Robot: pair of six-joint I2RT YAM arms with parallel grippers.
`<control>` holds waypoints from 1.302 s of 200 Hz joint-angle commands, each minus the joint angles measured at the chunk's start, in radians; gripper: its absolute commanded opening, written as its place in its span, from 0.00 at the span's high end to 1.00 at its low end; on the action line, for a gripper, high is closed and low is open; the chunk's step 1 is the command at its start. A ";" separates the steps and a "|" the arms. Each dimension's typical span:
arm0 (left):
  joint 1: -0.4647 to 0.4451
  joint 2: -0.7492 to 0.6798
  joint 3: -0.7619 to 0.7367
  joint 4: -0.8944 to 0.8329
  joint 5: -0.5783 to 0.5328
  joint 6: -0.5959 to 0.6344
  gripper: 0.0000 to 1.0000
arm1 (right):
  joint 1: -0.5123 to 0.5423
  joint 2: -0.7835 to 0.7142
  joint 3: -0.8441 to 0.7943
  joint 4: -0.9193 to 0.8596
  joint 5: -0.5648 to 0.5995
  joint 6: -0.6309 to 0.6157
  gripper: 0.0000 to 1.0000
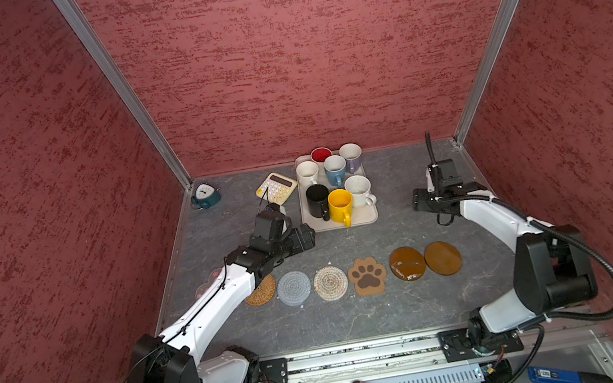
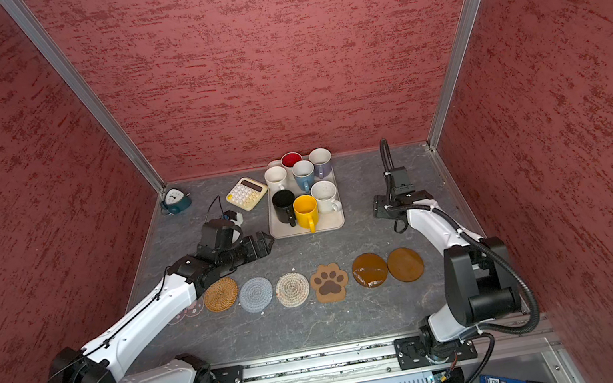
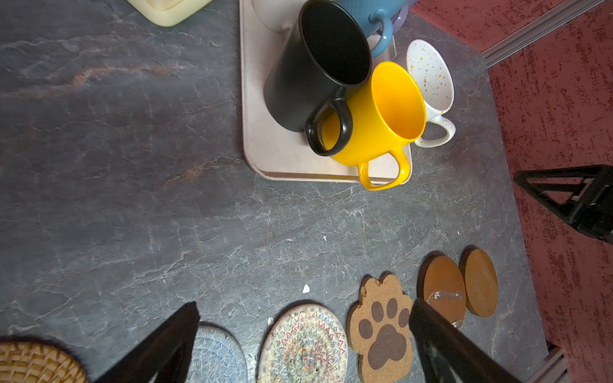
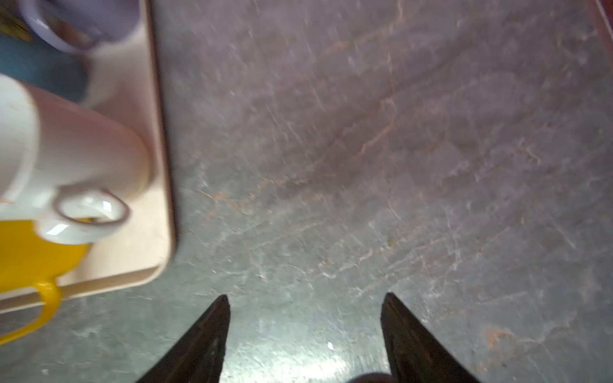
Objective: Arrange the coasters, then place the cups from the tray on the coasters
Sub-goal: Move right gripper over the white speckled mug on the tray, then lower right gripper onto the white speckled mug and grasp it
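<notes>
Across both top views, the beige tray (image 1: 360, 220) sits at the far middle of the counter (image 1: 359, 318) with all seven cups upright on it. The black cup (image 1: 318, 199) and yellow cup (image 1: 340, 204) stand along its near edge, with the speckled white cup (image 1: 358, 190) to their right. Behind them are the plain white cup (image 1: 307, 173), blue cup (image 1: 335, 168), lavender cup (image 1: 351, 155) and red-lined cup (image 1: 321, 154). Nearer, six coasters lie in a row, left to right: woven tan coaster (image 1: 265, 292), grey coaster (image 1: 293, 288), beige coaster (image 1: 330, 283), paw-print coaster (image 1: 368, 276) and two glossy brown discs (image 1: 407, 263) just beside each other. A pink flower coaster (image 2: 187, 313) peeks from under the left arm (image 2: 156, 310) at the row's left end. The left gripper (image 1: 306, 237) hovers just off the tray's near left corner, its jaws wide apart and empty. The right gripper (image 1: 420, 201) hangs over bare counter right of the tray, touching nothing.

From the left wrist, the jaws stand far apart with only air between. Below lie the beige and paw-print coasters, and beyond them the black and yellow cups on the tray.

From the right wrist, a smeared picture, the jaws are parted with bare counter between.
</notes>
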 commanded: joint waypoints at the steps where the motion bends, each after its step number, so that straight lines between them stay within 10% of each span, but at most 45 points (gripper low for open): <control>1: 0.016 0.016 0.053 -0.067 -0.007 0.039 0.00 | 0.011 -0.017 -0.002 0.123 -0.081 -0.038 0.35; 131: 0.123 0.014 0.186 -0.239 0.024 0.102 0.01 | 0.154 0.183 0.175 0.169 -0.258 -0.177 0.46; 260: 0.166 -0.021 0.149 -0.247 0.054 0.122 0.01 | 0.229 0.356 0.313 0.024 -0.179 -0.299 0.40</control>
